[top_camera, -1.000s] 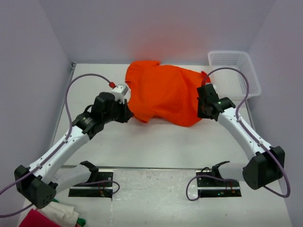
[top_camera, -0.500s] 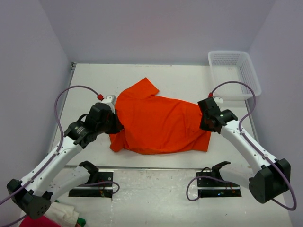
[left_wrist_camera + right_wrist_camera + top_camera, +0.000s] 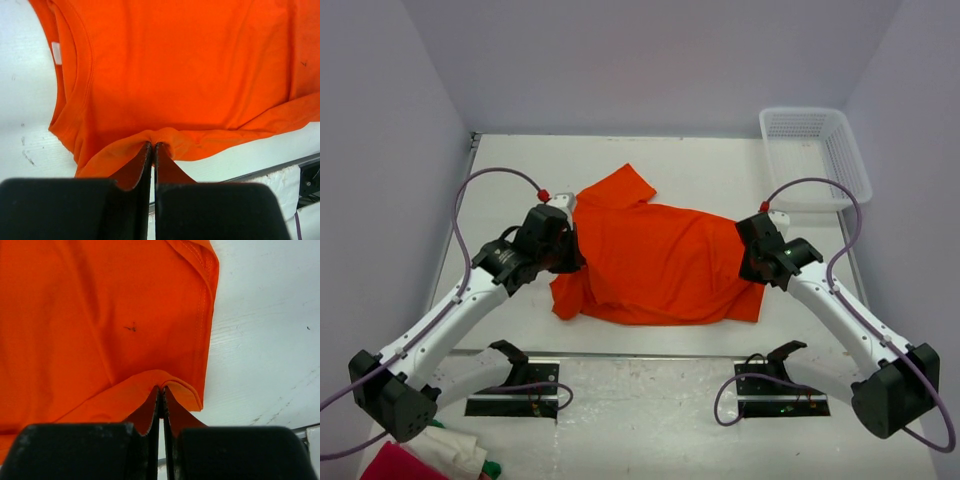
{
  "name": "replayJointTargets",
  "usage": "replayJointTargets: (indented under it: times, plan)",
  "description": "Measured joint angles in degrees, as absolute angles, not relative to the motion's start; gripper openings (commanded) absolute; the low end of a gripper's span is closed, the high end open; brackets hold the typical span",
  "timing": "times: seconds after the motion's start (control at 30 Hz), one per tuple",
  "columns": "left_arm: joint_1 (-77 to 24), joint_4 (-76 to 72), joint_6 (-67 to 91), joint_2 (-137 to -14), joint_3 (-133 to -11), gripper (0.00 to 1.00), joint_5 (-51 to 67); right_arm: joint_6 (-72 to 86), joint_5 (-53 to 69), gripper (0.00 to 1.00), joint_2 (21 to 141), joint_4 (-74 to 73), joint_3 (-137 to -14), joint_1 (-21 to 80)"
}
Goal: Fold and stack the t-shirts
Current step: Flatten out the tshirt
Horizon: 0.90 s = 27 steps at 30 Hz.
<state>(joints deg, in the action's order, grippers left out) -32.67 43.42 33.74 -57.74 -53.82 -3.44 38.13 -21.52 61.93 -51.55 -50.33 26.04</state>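
A bright orange t-shirt [image 3: 655,262] lies spread across the middle of the white table, one sleeve pointing toward the back. My left gripper [image 3: 570,252] is shut on its left edge; the left wrist view shows the cloth [image 3: 180,75] pinched into a peak at the gripper [image 3: 152,146], with the collar and a white tag at upper left. My right gripper [image 3: 748,262] is shut on the shirt's right edge. In the right wrist view the hem of the t-shirt [image 3: 100,325] folds up into the closed gripper [image 3: 161,389].
A white mesh basket [image 3: 815,152] stands at the back right corner. A pile of red, white and green cloth [image 3: 432,458] lies at the near left by the left arm's base. Side walls close in the table [image 3: 720,170] on both sides.
Both arms have pulled the shirt from the back of the table toward the near edge and laid it out flatter. In the last half second the left gripper shifted slightly back and right.
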Motion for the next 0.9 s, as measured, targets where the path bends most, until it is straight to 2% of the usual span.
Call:
replayJointTargets:
  times: [0.13,0.33,0.47,0.67,0.9]
  plan:
    - [-32.7,41.6,32.7,-62.1,-56.5,0.0,-3.6,38.4,-21.5,0.0,61.9,-51.8,-50.3,26.0]
    - [-32.7,39.5,31.2,-62.2,-59.0,0.0,-6.6,36.6,-22.0,0.0,62.1,-51.0,-51.1,26.0]
    - [-32.7,35.5,25.6,-61.4,-64.4,0.0,-11.0,29.8,-23.8,0.0,64.3,-47.2,-58.2,26.0]
    - [-32.7,25.9,13.2,-60.0,-76.5,0.0,-21.9,14.3,-26.6,0.0,72.9,-36.7,-81.1,26.0]
    - [-32.7,24.0,2.2,-61.1,-96.6,0.0,-28.4,4.0,-22.4,0.0,86.6,-40.0,-121.9,26.6]
